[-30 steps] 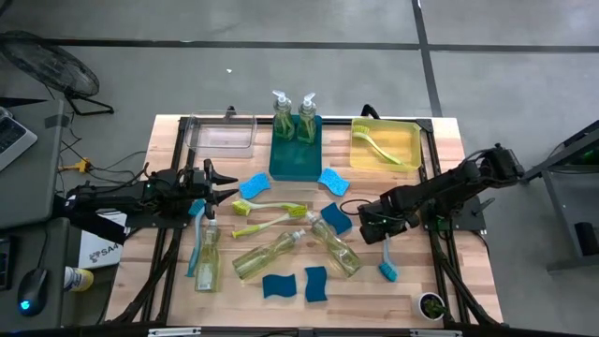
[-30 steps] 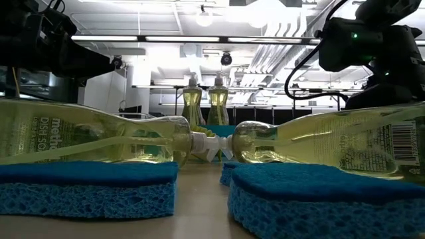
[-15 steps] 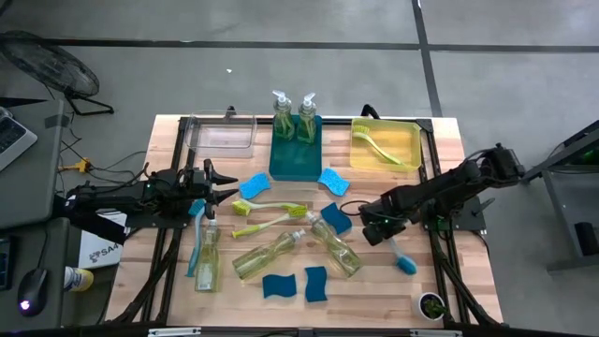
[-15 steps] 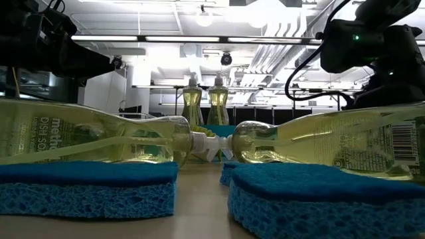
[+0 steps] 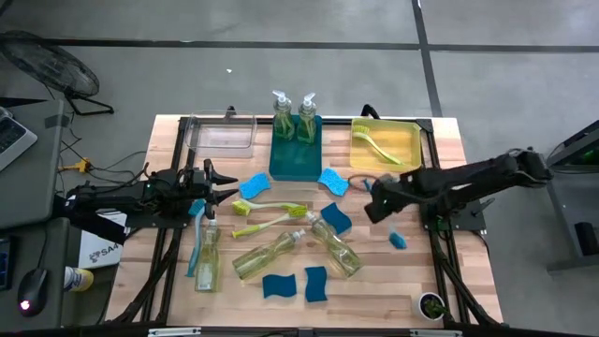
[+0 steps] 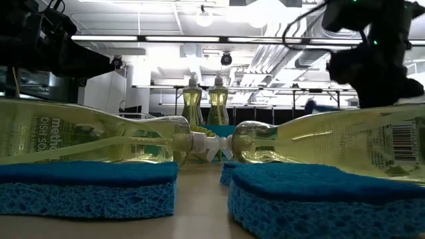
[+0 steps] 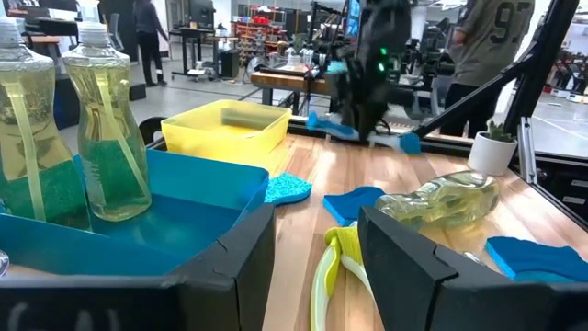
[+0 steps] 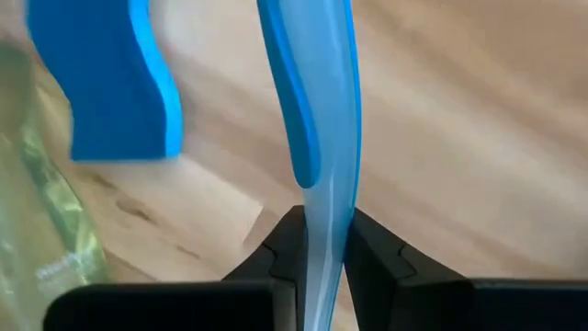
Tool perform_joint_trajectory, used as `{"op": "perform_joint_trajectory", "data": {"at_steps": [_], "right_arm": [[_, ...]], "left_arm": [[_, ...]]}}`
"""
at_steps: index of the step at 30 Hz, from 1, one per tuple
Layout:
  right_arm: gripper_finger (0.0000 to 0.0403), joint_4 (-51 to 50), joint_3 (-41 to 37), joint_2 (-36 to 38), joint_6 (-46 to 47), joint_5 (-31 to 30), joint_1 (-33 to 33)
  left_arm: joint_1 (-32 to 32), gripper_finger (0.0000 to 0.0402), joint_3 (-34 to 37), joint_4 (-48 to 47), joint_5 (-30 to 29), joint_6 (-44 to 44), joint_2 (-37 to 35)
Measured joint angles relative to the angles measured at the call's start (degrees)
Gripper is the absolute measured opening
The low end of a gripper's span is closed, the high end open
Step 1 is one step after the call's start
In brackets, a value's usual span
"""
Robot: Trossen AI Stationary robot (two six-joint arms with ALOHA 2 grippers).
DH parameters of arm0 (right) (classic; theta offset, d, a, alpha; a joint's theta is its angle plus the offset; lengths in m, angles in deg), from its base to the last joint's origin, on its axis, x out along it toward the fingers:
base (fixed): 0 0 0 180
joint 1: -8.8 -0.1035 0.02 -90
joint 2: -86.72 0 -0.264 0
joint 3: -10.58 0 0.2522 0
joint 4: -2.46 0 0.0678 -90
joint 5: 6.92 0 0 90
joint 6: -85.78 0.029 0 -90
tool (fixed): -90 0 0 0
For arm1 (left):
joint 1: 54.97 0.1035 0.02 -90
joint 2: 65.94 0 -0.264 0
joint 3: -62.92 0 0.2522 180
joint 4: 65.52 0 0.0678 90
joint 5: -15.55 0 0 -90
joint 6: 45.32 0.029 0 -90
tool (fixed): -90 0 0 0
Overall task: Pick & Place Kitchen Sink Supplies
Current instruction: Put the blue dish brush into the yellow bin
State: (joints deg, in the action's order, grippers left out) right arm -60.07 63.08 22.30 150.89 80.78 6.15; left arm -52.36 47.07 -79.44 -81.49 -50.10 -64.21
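My right gripper (image 5: pixel 373 203) is shut on a blue dish brush (image 5: pixel 398 241), held above the table's right part, near the yellow bin (image 5: pixel 412 140). My left gripper (image 5: pixel 231 187) is open and hovers at the table's left, its fingers pointing at two lime-green brushes (image 5: pixel 270 213) that lie flat. Three soap bottles (image 5: pixel 269 253) lie on their sides. Two more soap bottles (image 5: pixel 294 114) stand upright in the teal bin (image 5: pixel 295 164). Several blue sponges (image 5: pixel 278 285) lie flat on the wood. My right gripper pinches the blue brush's handle (image 8: pixel 323 198) between its two fingers (image 8: pixel 287 250), about halfway along it, with the fingers lying across the handle. The brush is lifted clear of the table, and its bristle head (image 5: pixel 398 241) sticks out toward the table's near right.
A clear bin (image 5: pixel 223 134) sits at the far left. A lime-green brush (image 5: pixel 379 148) lies in the yellow bin. A small potted plant (image 5: pixel 430 304) stands at the near right corner. Another blue brush (image 5: pixel 195 245) lies beside the left bottle. People stand beyond the table.
My right gripper has risen and moved toward the table's far edge, turning as it went. The blue brush has left the table with it, and its head has swung from the near edge toward the right and up. My left arm has kept still.
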Motion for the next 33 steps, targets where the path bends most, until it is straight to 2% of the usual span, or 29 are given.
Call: {"op": "perform_joint_trajectory", "data": {"at_steps": [4,12,16,22,28,33], "right_arm": [[0.0043,-5.1,5.1,2.9,-5.8,-1.8,6.0],[0.0043,-15.5,19.2,1.0,-22.6,-4.2,23.8],[0.0043,-18.8,26.8,-4.6,-31.4,-4.2,32.6],[0.0043,-22.3,37.9,-16.3,-42.1,-3.9,42.1],[0.0044,-26.5,46.3,-27.8,-55.0,-6.3,46.7],[0.0044,-27.2,47.7,-33.1,-66.0,-8.4,49.3]], "left_arm": [[0.0,0.0154,0.0,0.0,0.0,0.0,0.0],[0.0,0.0154,0.0,0.0,0.0,0.0,0.0],[0.0,0.0154,0.0,0.0,0.0,0.0,0.0],[0.0,0.0154,0.0,0.0,0.0,0.0,0.0],[0.0,0.0154,0.0,0.0,0.0,0.0,0.0],[0.0,0.0154,0.0,0.0,0.0,0.0,0.0]]}}
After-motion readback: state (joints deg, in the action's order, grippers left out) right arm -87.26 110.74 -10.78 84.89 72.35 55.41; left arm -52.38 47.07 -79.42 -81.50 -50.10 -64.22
